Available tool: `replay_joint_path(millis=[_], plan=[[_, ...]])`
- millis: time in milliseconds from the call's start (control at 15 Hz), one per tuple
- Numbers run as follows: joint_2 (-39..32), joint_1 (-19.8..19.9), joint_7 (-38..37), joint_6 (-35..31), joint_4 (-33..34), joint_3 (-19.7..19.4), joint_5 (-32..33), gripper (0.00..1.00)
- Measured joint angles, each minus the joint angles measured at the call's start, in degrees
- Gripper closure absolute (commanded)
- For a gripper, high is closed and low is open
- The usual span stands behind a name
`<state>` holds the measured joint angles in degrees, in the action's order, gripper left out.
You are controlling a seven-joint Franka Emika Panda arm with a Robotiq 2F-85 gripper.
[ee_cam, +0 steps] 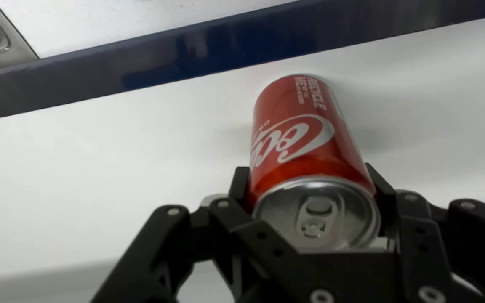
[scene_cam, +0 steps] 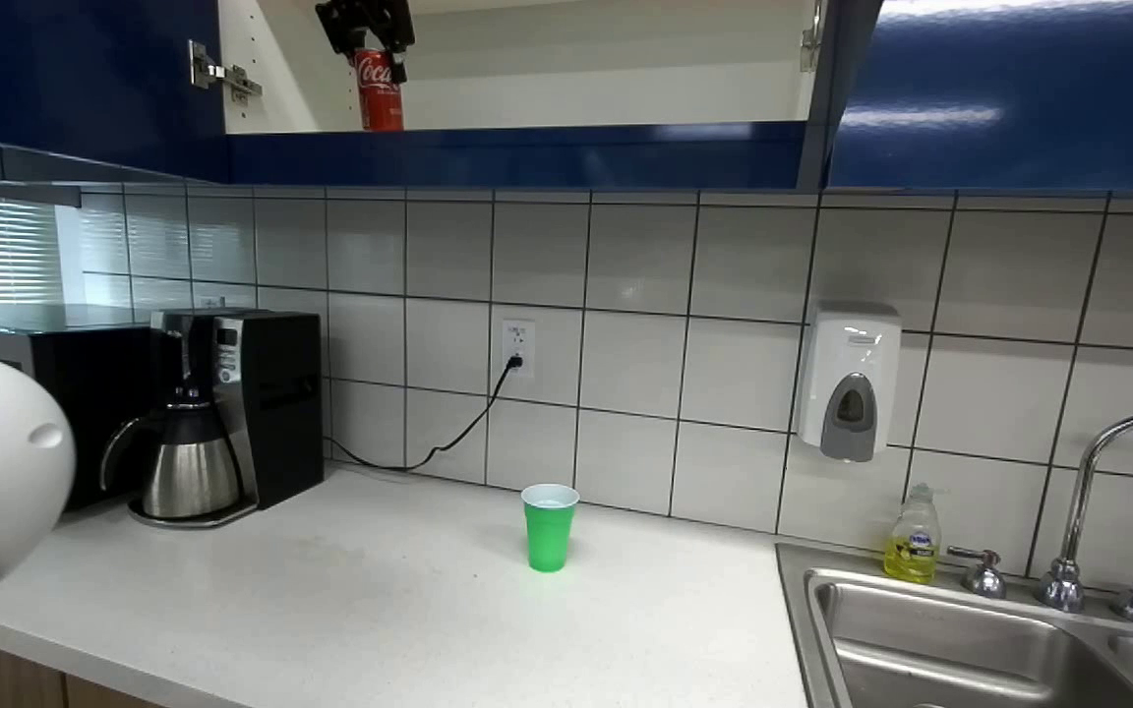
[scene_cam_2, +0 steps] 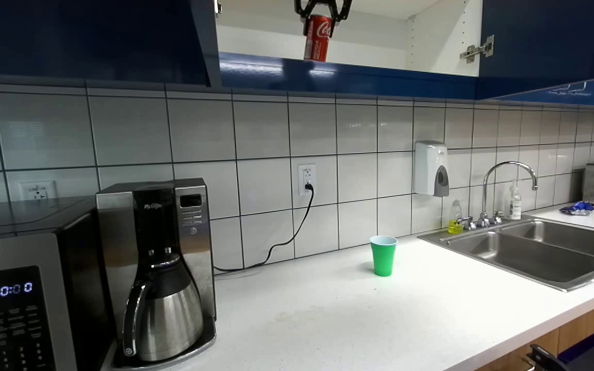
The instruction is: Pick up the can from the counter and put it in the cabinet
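Note:
The red can [scene_cam: 380,98] with its silvery top is inside the open overhead cabinet [scene_cam: 606,88], near the front edge. It also shows in an exterior view [scene_cam_2: 318,44], leaning slightly. In the wrist view the can [ee_cam: 297,126] lies between both black fingers, which touch its sides near the top. My gripper [ee_cam: 310,187] is shut on it from above. The can's base is at the shelf [ee_cam: 99,168]; I cannot tell whether it rests there. The white counter [scene_cam: 380,600] is below, and shows in an exterior view too [scene_cam_2: 338,319].
A blue front rail [scene_cam: 527,155] runs under the cabinet opening, and an open blue door [scene_cam: 75,88] stands at its side. A green cup [scene_cam: 549,531] stands on the counter. A coffee maker [scene_cam_2: 158,278], a microwave [scene_cam_2: 18,288] and a steel sink [scene_cam_2: 539,257] are along it.

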<state>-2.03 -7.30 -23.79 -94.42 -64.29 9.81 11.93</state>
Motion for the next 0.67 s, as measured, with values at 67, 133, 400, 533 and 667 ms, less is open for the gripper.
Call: replay_joint_path(millis=[67,133,400,533,667], plan=[[-0.34,-0.09,-0.15,0.41,0.53,0.0,0.13,0.61],[-0.68,-0.15,-0.29,0.82,1.09,0.0,0.21,0.61],[-2.48,-0.41,-0.94,3.12,4.06,0.01,0.83,0.61],[-3.37,-0.56,-1.09,4.14,5.48,0.01,1.17,0.61],[-4.24,-0.85,-1.25,5.13,6.9,0.01,1.64,0.61]])
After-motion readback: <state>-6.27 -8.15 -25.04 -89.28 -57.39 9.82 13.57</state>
